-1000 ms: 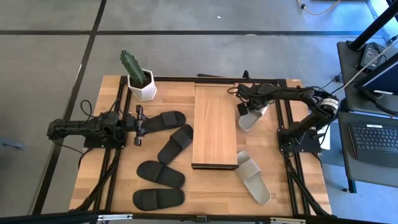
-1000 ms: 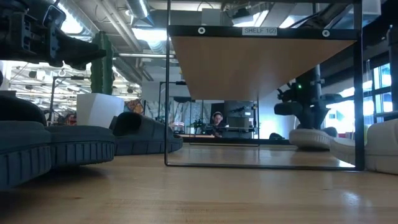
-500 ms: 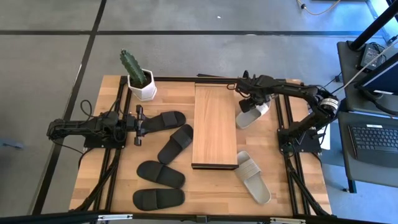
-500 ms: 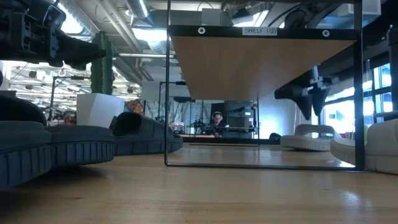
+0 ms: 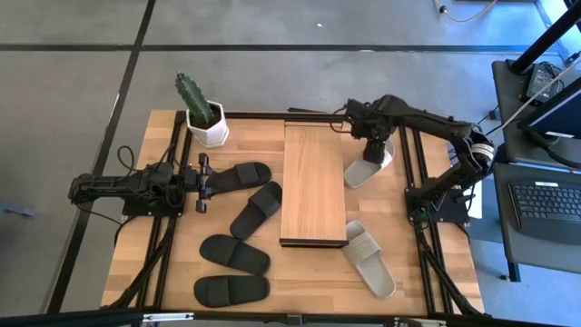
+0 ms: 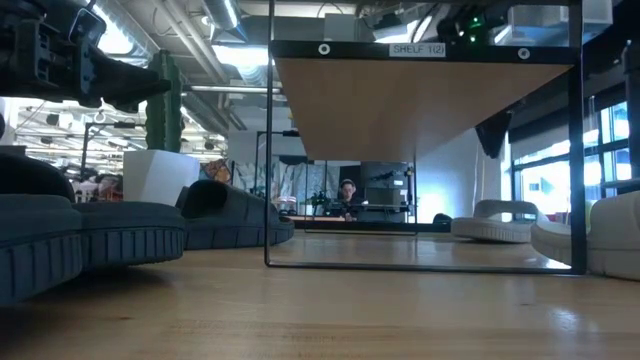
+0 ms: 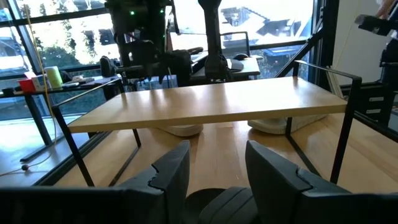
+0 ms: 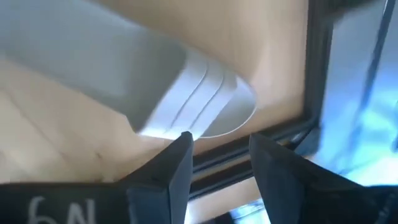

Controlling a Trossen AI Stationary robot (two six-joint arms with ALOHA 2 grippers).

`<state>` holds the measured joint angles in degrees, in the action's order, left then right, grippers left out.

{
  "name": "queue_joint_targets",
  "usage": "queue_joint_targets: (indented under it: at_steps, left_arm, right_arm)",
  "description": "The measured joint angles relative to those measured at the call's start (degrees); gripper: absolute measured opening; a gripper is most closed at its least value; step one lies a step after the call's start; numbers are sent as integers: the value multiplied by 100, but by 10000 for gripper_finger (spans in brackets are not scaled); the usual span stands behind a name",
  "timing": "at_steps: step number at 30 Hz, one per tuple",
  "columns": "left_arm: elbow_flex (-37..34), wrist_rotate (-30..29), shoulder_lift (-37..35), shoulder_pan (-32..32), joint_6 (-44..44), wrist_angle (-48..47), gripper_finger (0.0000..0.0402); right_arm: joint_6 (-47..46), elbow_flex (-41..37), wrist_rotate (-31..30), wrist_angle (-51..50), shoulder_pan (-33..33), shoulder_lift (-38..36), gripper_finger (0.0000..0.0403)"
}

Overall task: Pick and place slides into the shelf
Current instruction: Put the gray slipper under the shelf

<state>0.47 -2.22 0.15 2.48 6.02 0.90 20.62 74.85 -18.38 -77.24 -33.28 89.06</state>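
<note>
The shelf [image 5: 313,182] stands mid-table, its plank top bare. One beige slide [image 5: 366,166] lies sole-down on the table by the shelf's far right side. My right gripper [image 5: 372,136] hovers open above it, and the right wrist view looks down on that slide [image 8: 186,87] past the gripper [image 8: 217,155]. The second beige slide [image 5: 369,259] lies near the shelf's near right corner. Several black slides [image 5: 257,209] lie left of the shelf. My left gripper [image 5: 201,174] waits open at the end of the farthest black slide [image 5: 241,174]. That slide's end [image 7: 217,202] shows between its fingers.
A potted cactus [image 5: 204,118] stands at the far left of the table. Dark frame rails [image 5: 410,182] run along both table sides. In the low view the shelf top [image 6: 420,95] spans overhead on thin legs, with bare wood beneath it.
My right gripper has risen off the far beige slide and drifted toward the table's far edge. In the low view it climbs from slide level nearly out of sight. The slide stays flat on the table beside the shelf, slightly shifted.
</note>
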Motion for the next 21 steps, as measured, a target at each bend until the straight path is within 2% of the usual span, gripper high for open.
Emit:
queue_joint_targets:
  at_steps: [5,11,14,19,21]
  left_arm:
    - [0,0,1,0,2,1,147]
    - [0,0,-1,0,39,1,147]
    - [0,0,0,0,53,1,147]
    - [0,0,-1,0,57,1,147]
    - [0,0,-1,0,59,1,147]
  right_arm:
    - [1415,11,3,535,-20,0,159]
    - [1935,-15,323,717,-26,0,158]
    - [1634,-15,337,519,-26,0,158]
    - [-70,-15,736,28,-26,0,158]
    - [-411,-15,825,-417,-24,0,158]
